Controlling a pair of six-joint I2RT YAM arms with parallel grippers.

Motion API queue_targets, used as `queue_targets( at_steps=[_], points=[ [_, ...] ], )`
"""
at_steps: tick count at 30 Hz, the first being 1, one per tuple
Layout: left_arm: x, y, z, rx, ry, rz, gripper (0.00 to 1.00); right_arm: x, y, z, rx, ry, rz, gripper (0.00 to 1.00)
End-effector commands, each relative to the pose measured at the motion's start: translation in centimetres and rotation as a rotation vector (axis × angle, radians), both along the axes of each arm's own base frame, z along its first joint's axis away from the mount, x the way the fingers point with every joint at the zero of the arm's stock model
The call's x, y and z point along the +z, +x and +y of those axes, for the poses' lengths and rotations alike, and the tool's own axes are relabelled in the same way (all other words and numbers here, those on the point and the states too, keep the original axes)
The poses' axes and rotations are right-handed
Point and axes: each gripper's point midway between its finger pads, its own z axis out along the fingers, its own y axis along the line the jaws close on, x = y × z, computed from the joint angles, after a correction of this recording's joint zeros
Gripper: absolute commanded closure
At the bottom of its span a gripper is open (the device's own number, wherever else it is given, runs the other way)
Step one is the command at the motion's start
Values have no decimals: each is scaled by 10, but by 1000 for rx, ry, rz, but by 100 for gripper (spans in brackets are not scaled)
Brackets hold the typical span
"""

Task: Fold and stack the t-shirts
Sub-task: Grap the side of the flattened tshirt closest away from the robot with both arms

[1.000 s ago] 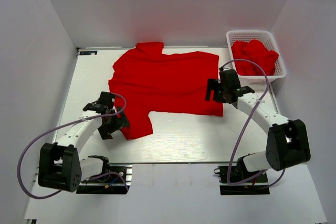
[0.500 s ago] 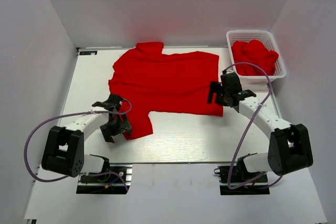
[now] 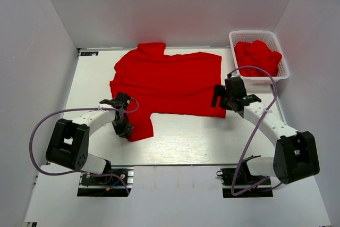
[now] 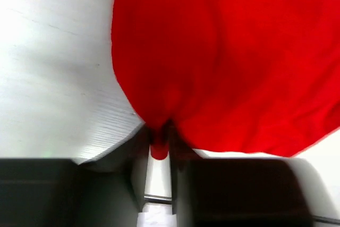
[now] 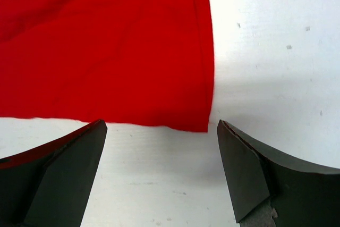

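Note:
One red t-shirt (image 3: 170,81) lies spread flat on the white table, with a flap hanging toward the near left. My left gripper (image 3: 124,129) is shut on the left edge of that flap. The left wrist view shows a small fold of red cloth (image 4: 159,144) pinched between the narrow jaws (image 4: 159,131). My right gripper (image 3: 221,103) hovers open over the shirt's near right corner (image 5: 204,123). Its two dark fingertips (image 5: 79,152) stand wide apart on either side of that corner, and nothing is between them (image 5: 161,126). More red t-shirts (image 3: 258,57) lie bunched in the basket.
A white lattice basket (image 3: 282,70) stands at the back right, just beyond the right arm. White walls close in the table on the left, back and right. Purple cables loop from both arms. Bare table (image 3: 186,142) shows along the near edge.
The left gripper has closed on the edge of the shirt's near left flap. The right gripper has shifted slightly and stays open.

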Motion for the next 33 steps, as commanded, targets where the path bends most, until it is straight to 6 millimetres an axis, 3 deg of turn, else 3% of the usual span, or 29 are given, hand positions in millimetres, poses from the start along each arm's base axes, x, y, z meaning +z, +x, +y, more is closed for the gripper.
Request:
queue_targets(
  at_steps=[1, 2, 9, 19, 27, 33],
  points=[
    [-20, 1, 4, -1, 35, -6, 84, 2, -8, -9, -48, -5, -14, 10],
    [-20, 1, 3, -1, 34, -6, 100, 1, -10, -10, -57, -1, -11, 10],
    [-20, -2, 3, -11, 34, -7, 100, -15, -26, -14, -94, 14, 27, 10],
    [-20, -5, 4, -20, 38, 3, 100, -38, -12, -25, -218, -41, 82, 10],
    [-20, -3, 2, -39, 29, -3, 100, -63, -2, -16, -246, -17, 144, 10],
    [-19, 2, 1, -57, 31, -4, 100, -77, -6, -16, -260, -22, 177, 13]
  ],
)
